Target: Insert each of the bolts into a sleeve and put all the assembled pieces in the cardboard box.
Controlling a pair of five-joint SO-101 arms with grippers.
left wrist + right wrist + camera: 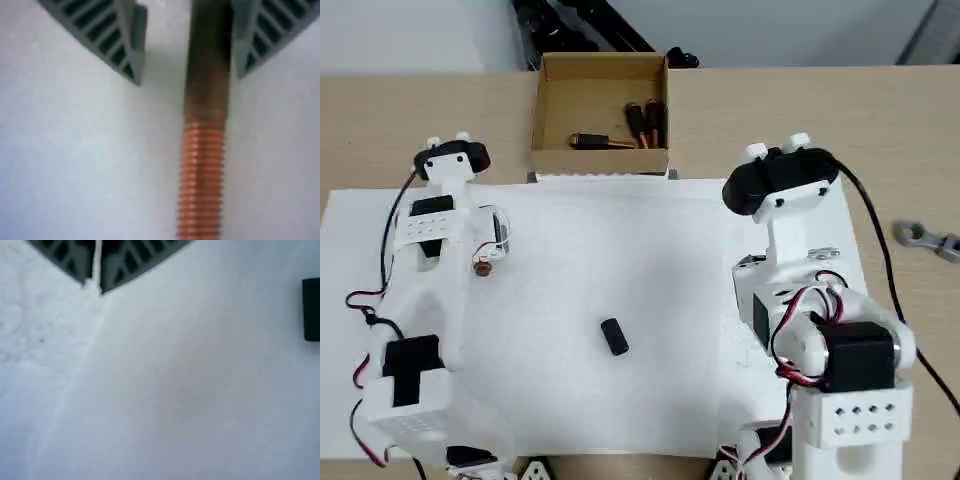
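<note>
Okay, left gripper: spread, straddling bolt, one finger against shank, other apart; likely lined up for a grab. Right gripper: pressed together, pinching nothing, low over paper, probably parked until needed. Sleeve: flat mid-paper, well apart from bolt, reachable by either arm. Box: past paper's far edge, holding three done pieces. Left wrist view: thread and finger gap; high view: just a small coppery end beside left arm. Right wrist view: sleeve at frame edge.
</note>
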